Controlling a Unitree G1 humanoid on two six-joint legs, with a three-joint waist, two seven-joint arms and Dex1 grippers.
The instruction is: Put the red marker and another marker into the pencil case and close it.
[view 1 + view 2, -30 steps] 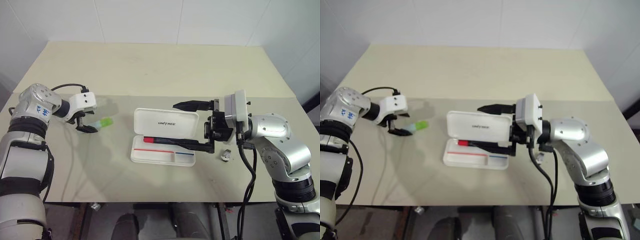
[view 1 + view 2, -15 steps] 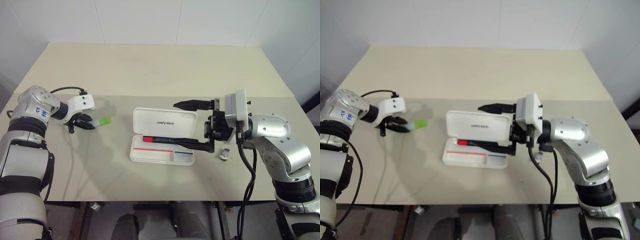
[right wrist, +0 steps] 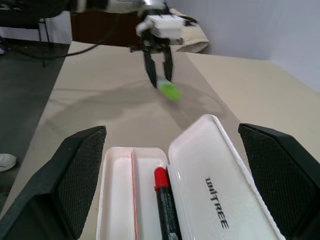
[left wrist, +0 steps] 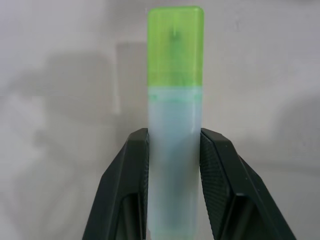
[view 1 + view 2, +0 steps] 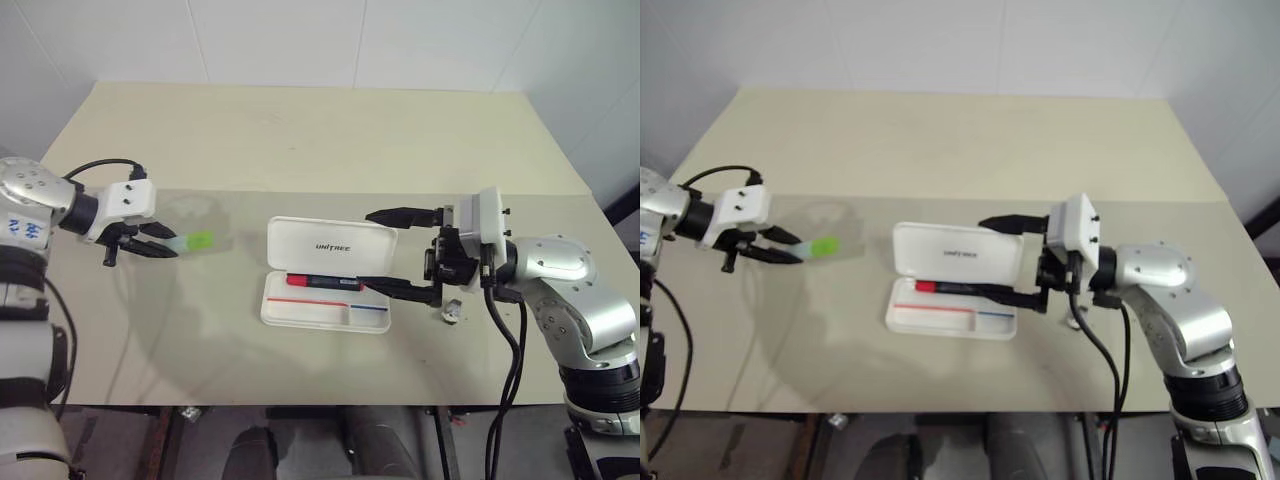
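The white pencil case point(image 5: 326, 301) lies open at the table's middle, its lid point(image 5: 331, 245) standing up at the back. The red marker point(image 5: 320, 281) lies inside the tray along the hinge, red cap to the left. Off to the left, my left gripper point(image 5: 152, 248) is shut on the pale green marker point(image 5: 196, 241), held just above the table. In the left wrist view the green marker point(image 4: 175, 115) sits clamped between both fingers point(image 4: 129, 175). My right gripper point(image 5: 398, 251) stands open at the case's right end, one finger above the lid, one by the tray.
A small grey-white object point(image 5: 452, 310) lies on the table just right of the case, under my right wrist. The beige table point(image 5: 300, 140) stretches back to a white wall. In the right wrist view the left gripper point(image 3: 158, 55) hangs beyond the case point(image 3: 120, 200).
My left gripper has shut on the green marker and drawn it up and to the left, off the table. My right gripper has shifted slightly to the right, still open.
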